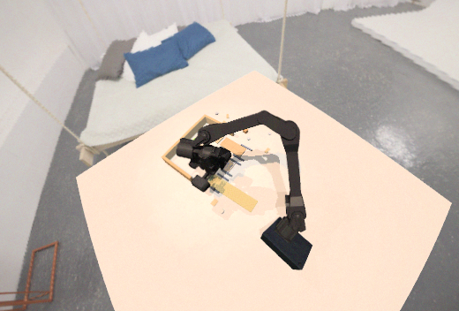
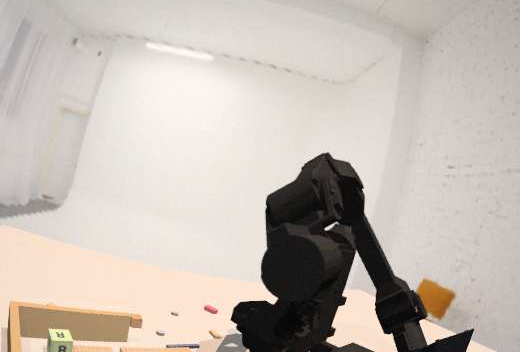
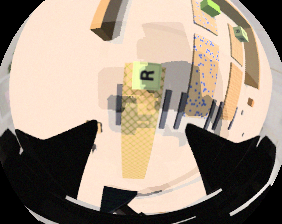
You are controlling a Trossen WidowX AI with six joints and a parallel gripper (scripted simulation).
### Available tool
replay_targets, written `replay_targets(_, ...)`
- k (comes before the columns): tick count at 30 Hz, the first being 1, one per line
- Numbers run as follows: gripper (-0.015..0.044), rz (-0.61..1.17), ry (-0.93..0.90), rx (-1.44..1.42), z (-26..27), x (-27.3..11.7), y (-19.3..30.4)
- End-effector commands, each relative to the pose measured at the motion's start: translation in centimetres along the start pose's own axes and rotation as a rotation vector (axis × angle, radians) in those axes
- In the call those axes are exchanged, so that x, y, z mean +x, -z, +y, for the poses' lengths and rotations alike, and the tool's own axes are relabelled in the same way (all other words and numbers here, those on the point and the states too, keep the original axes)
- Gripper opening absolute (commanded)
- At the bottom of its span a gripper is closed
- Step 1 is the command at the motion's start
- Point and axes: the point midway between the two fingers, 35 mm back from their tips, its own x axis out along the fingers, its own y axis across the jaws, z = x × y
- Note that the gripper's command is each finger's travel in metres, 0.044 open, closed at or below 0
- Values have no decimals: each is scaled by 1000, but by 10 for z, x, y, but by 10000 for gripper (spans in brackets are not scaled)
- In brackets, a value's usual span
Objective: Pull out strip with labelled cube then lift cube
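Note:
A yellow cross-hatched strip [image 1: 240,198] [image 3: 136,157] is in one piece and runs out between dark guide bars. A light green cube [image 3: 147,76] marked R stands on its far end. My gripper [image 3: 143,126] is open and empty, its fingers apart on either side above the strip, short of the cube. A blue-dotted strip [image 3: 204,65] is in two pieces, with a plain green cube [image 3: 210,7] on its far piece. An orange strip [image 3: 232,92] [image 1: 233,146] is also in two pieces, and its far piece carries another lettered green cube [image 3: 240,34] [image 2: 60,343].
A wooden frame [image 1: 176,168] [image 2: 75,308] [image 3: 252,62] stands around the far ends of the strips. Dark guide bars [image 3: 165,110] stand beside the strips. Small scraps, among them a red piece [image 2: 210,309], are scattered about. The dark arm base [image 1: 287,245] is beyond the yellow strip's near end.

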Motion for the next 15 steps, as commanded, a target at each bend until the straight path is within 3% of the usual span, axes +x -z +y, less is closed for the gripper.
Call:
replay_targets(1, 440, -2, 3, -3, -1, -2, -15)
replay_targets(11, 440, -3, 3, -2, -2, -5, -45)
replay_targets(15, 335, -3, 3, -2, -2, -2, -46)
